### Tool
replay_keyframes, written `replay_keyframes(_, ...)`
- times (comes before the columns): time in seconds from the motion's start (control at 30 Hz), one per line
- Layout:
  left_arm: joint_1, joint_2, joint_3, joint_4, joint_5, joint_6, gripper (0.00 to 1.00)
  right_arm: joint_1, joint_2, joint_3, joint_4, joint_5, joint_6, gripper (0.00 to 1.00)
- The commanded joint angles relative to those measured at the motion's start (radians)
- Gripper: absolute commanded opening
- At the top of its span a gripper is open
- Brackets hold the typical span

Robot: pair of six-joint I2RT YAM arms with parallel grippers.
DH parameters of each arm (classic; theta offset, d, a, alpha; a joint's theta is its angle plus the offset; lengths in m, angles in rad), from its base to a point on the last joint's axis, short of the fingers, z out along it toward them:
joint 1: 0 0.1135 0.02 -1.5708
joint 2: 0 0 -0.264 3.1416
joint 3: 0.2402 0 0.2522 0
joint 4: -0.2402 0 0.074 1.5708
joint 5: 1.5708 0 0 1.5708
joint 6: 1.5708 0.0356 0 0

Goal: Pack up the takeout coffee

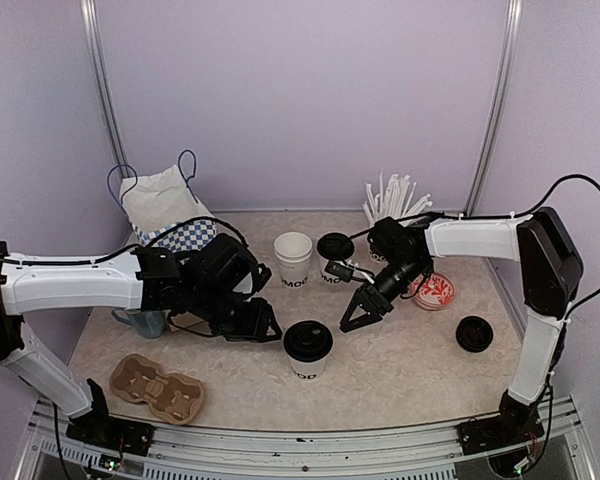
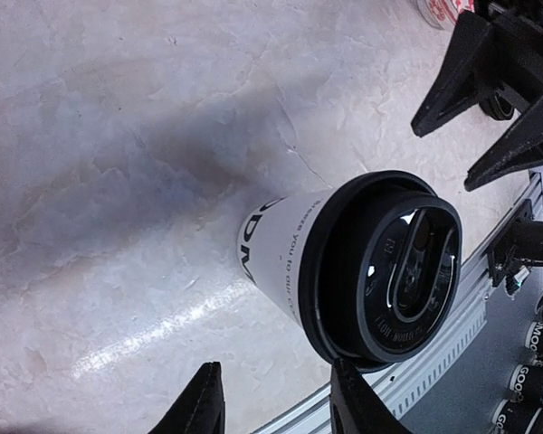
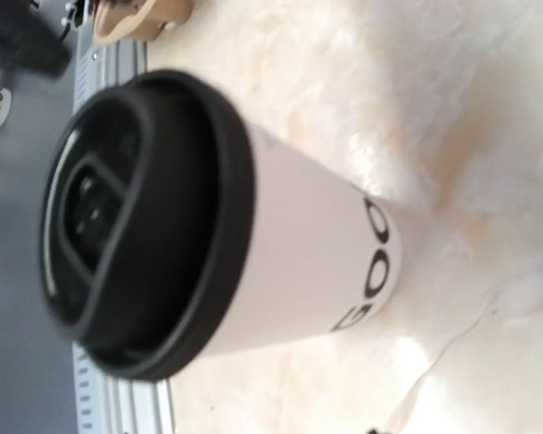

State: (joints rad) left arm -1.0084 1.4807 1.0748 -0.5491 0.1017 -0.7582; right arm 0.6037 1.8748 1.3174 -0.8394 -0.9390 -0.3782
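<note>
1. Both tools stand partly open and hold nothing. The left gripper [image 2: 273,384] shows two black fingertips apart with only bare pale marbled table [image 2: 118,181] between them. The right gripper [image 1: 360,320] spreads its fingers above the table, just right of the near cup.
2. Between the two grippers, near the middle of the table, stands a white paper cup with black lettering and a round black plastic lid [image 1: 308,348]. It is upright and neither gripper touches it.
3. Farther back stand two more cups: an open white paper cup without a lid [image 1: 293,258] and, just to its right, a second lidded white paper cup [image 1: 334,247].
4. A loose round black plastic lid [image 1: 474,333] lies at the right, well apart from the open cup.
5. The brown moulded cardboard cup carrier [image 1: 158,388] lies at the near left with no cup in its wells. A white soft bag with blue loop handles [image 1: 160,200] sits at the far left.
6. By my reading, packing has hardly begun. One cup lacks its lid, and all three are yet to be loaded.
</note>
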Motion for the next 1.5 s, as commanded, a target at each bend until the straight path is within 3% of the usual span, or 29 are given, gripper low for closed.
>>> replay_keyframes(0.0, -0.006, 0.002, -0.017, 0.063, 0.070, -0.040, 0.40, 0.004, 0.060, 0.051, -0.001, -0.037, 0.034, 0.45)
replay_keyframes(0.27, -0.020, 0.044, -0.009, 0.086, 0.087, -0.021, 0.41, 0.007, 0.111, 0.121, -0.021, -0.085, 0.039, 0.47)
replay_keyframes(0.87, -0.024, 0.112, 0.014, 0.048, 0.065, 0.024, 0.40, 0.048, 0.142, 0.114, -0.028, -0.119, 0.029, 0.49)
replay_keyframes(1.17, -0.037, 0.172, 0.024, -0.051, -0.018, 0.077, 0.37, 0.049, 0.177, 0.045, 0.033, 0.118, 0.115, 0.46)
replay_keyframes(1.47, -0.051, 0.188, 0.068, -0.098, -0.087, 0.101, 0.37, 0.050, 0.200, 0.028, 0.025, 0.212, 0.123, 0.43)
